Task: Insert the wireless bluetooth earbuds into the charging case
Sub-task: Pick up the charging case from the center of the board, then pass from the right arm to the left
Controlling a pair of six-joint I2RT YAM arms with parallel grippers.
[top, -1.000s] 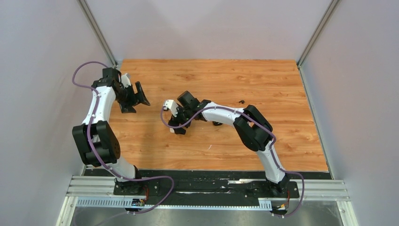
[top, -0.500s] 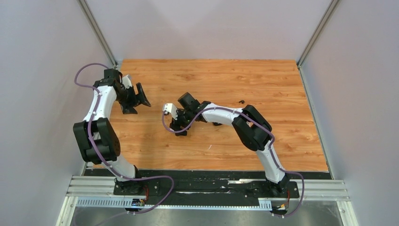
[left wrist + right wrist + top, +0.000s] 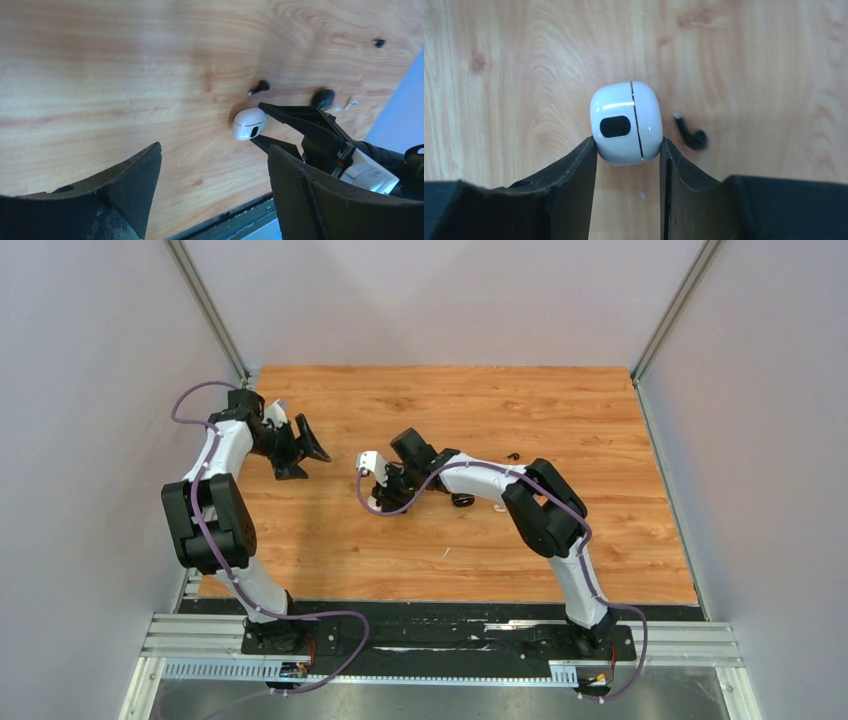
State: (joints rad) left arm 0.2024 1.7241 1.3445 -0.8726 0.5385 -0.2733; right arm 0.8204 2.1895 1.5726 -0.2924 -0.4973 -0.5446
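My right gripper (image 3: 628, 145) is shut on a closed white charging case (image 3: 626, 122), its fingertips pinching the case's near end from both sides just over the wood. A black earbud (image 3: 691, 135) lies right beside the case. The left wrist view shows the same case (image 3: 248, 124), that black earbud (image 3: 260, 87), a black case (image 3: 322, 97), a white earbud (image 3: 350, 102) and another black earbud (image 3: 379, 42) farther off. My left gripper (image 3: 215, 150) is open and empty, well to the left of the case. In the top view the right gripper (image 3: 376, 502) is mid-table and the left gripper (image 3: 305, 452) is at far left.
The black case (image 3: 462, 500) lies beside my right forearm. A black earbud (image 3: 513, 455) lies behind that arm. Grey walls close in the wooden table (image 3: 440, 400) on three sides. A black strip (image 3: 440, 608) runs along the near edge.
My right gripper has barely moved and has just closed on the white case. My left arm has turned a little, its gripper still at about the same spot in the view.
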